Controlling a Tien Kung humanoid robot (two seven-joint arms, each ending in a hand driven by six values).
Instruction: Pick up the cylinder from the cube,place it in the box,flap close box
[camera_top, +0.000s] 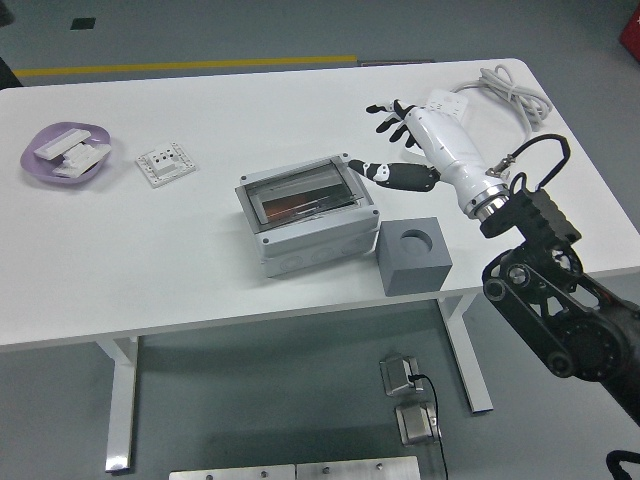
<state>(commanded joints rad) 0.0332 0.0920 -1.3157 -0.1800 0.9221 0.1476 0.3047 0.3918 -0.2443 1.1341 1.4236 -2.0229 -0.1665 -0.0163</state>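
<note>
Hovering just right and slightly far of the box (308, 215), right hand (415, 145) with fingers spread wide and empty, thumb tip by the closed clear flap's far-right corner; cylinder (297, 207) inside, long axis left-right; cube (413, 254) hole vacant.

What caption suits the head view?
White-shelled right hand hovers open beside the closed grey box; empty grey cube nearby.

The box (308, 213) is set mid-table (150, 270), with the cube (413, 254) just right of it at the near edge. A socket (165, 163) and, further left, a dish (66, 152) are placed behind-left. A power strip (447, 108) is laid far right.
</note>
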